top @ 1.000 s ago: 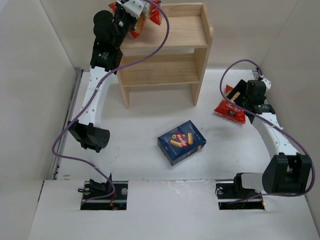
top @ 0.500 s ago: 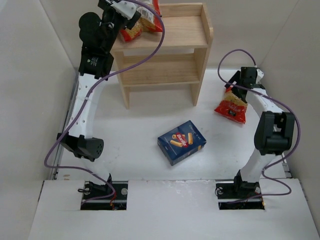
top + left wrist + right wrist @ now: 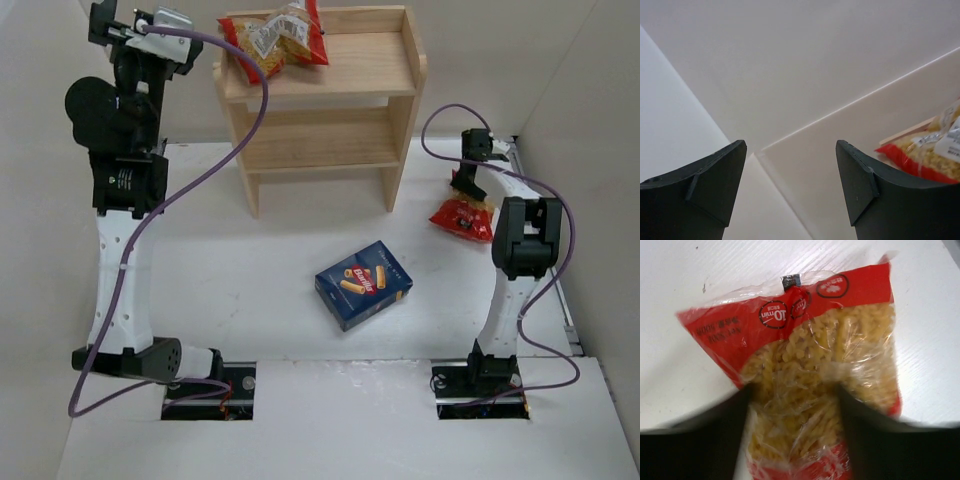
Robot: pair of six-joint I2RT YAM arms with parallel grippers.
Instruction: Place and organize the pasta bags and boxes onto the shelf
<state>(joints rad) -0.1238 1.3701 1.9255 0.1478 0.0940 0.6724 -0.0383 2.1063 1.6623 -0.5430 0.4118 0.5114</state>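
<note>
Left gripper (image 3: 790,145): I read it as spread wide with nothing between the fingers. It is raised high at the far left, off the side of the shelf and well apart from everything on the table.
Left wrist view: mostly bare wall. A corner of a red bag shows at the right edge, past the right finger.
Shelf (image 3: 370,60): light wooden two-tier unit standing at the back of the table (image 3: 270,260).
Labelled pasta bag (image 3: 272,40): red bag with a white label, lying on the top tier at its left end and slightly crumpled. One corner reaches over the left rim.
Lower tier: I see nothing on it from above.
Pasta box (image 3: 363,285): dark blue, flat on the table in front of the shelf, turned at an angle. Neither arm is near it.
Second pasta bag (image 3: 815,365): red with a clear window full of yellow spirals, lying on the table to the right of the shelf.
Right gripper (image 3: 470,178): down over that second bag, fingers spread with one on each side of it. The bag fills the gap between them. The fingers are blurred, so I cannot tell whether the pads touch the plastic.
</note>
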